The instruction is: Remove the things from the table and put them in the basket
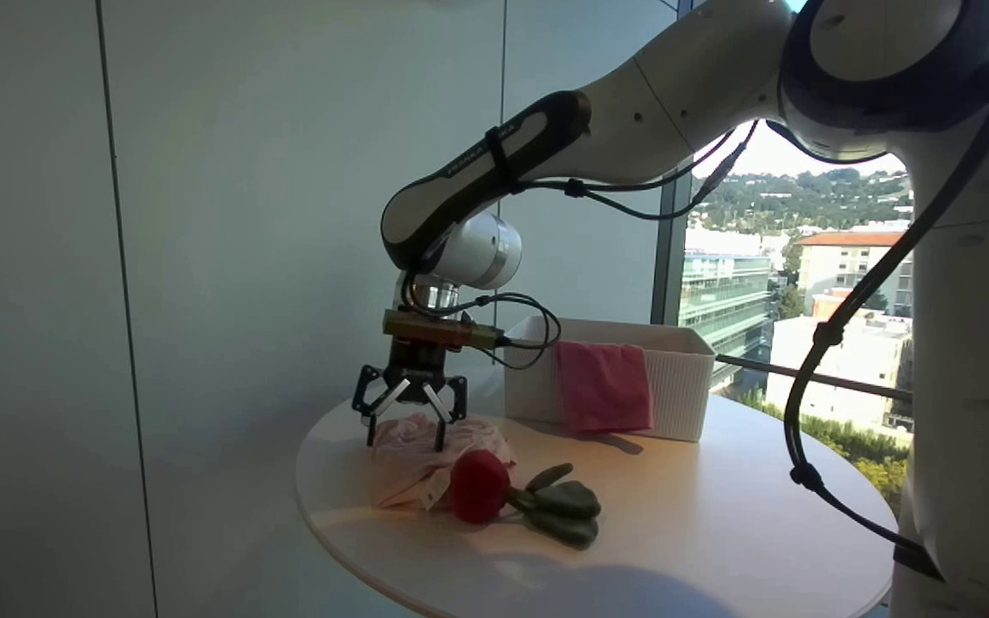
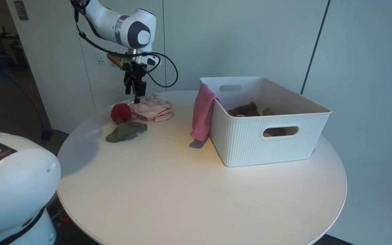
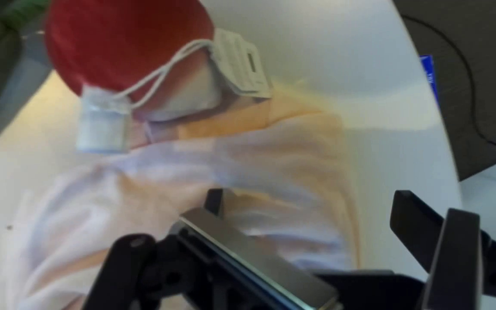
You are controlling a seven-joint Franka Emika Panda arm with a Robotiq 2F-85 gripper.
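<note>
A crumpled pale pink cloth (image 1: 409, 481) lies on the round white table; it also shows in an exterior view (image 2: 153, 110) and in the wrist view (image 3: 166, 185). A red, radish-like soft toy (image 1: 479, 487) with dark green leaves lies against the cloth; it also shows in the wrist view (image 3: 127, 43) with white tags. My gripper (image 1: 405, 436) is open, pointing down over the cloth. In the wrist view, one fingertip is over the cloth and the other is beyond its edge; the gripper (image 3: 308, 202) holds nothing. The white basket (image 2: 267, 146) stands on the table.
A deep pink cloth (image 2: 202, 114) hangs over the basket's rim, also visible in an exterior view (image 1: 604, 386). A brown item (image 2: 245, 109) lies inside the basket. The table's edge (image 3: 437, 116) is close to the pale cloth. A wall stands behind.
</note>
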